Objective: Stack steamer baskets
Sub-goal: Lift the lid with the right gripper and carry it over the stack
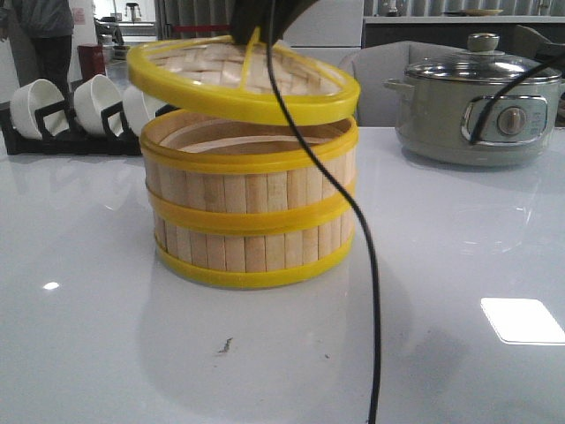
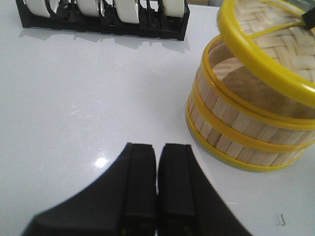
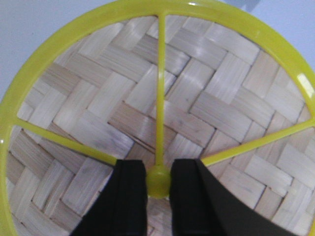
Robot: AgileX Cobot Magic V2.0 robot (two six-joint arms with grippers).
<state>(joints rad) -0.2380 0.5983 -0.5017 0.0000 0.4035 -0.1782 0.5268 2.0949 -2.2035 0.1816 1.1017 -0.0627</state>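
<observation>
A glossy white counter [image 1: 106, 336] fills the scene, with a dark rack [image 1: 53, 132] of white bowls [image 1: 35, 104] standing on edge at its far left and a grey-green electric pot [image 1: 481, 110] under a glass lid at its far right.

Two steamer baskets [image 1: 252, 208] stand stacked near the middle of the counter, one squarely on the other. The upper tier is open, and what shows of its inside holds nothing; the lower tier's inside is hidden.

The lid [image 1: 243, 75] hangs just above the stack, tilted, with its near right edge close to the top rim and its left side raised clear. Its panel is woven bamboo in a herringbone pattern, ringed by a bright yellow band with three yellow spokes meeting at a central hub. The tier walls are pale upright slats between yellow rim bands.

The right gripper [image 3: 158, 182] has its fingers [image 3: 130, 196] clamped on the lid's hub. The left gripper [image 2: 157, 182] is held well above the bare counter beside the stack, its fingers [image 2: 140, 182] pressed together, grasping nothing. A black cable [image 1: 366, 265] hangs in front of the baskets.
</observation>
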